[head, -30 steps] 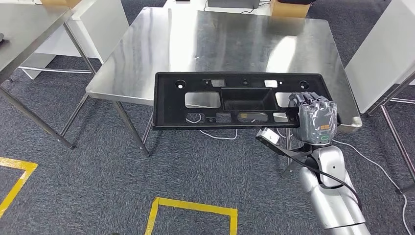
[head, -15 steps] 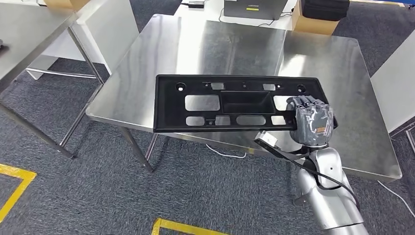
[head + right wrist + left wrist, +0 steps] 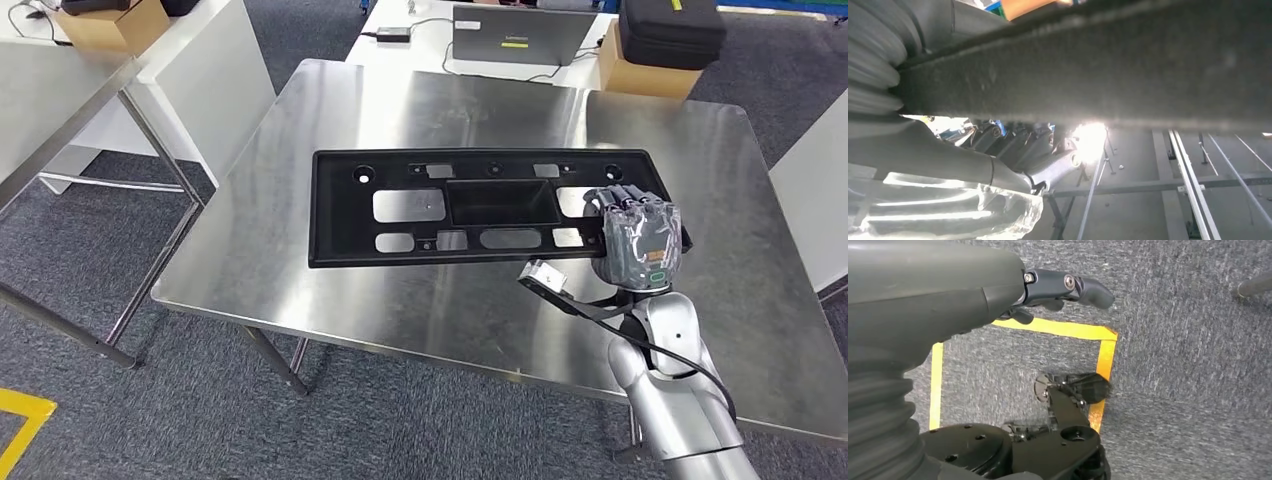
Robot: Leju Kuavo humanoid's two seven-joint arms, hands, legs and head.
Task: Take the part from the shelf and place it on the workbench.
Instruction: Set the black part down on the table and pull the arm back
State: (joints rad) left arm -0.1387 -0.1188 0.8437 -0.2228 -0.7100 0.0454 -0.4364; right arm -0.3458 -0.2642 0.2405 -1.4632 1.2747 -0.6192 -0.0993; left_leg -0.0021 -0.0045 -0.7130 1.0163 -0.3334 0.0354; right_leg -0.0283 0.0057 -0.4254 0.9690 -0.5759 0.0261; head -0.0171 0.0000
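Note:
The part is a long black plastic panel (image 3: 470,205) with several cut-outs and a sunken tray in its middle. It hangs level above the steel workbench (image 3: 300,270). My right hand (image 3: 636,235) grips its right end, fingers curled at the lower edge. In the right wrist view the panel's dark edge (image 3: 1108,65) runs across just above the hand (image 3: 948,165). My left hand (image 3: 1048,290) hangs over the carpet, fingers loosely curled with nothing in them.
A laptop (image 3: 520,35), a black case (image 3: 670,25) and cardboard boxes stand on a table beyond the workbench. Another steel table (image 3: 50,100) is at the left. A white panel (image 3: 810,200) borders the right. Yellow floor tape (image 3: 1103,360) marks the carpet.
The camera has moved closer: the workbench fills more of the head view and now lies fully under the panel. My right hand keeps its grip on the panel's right end.

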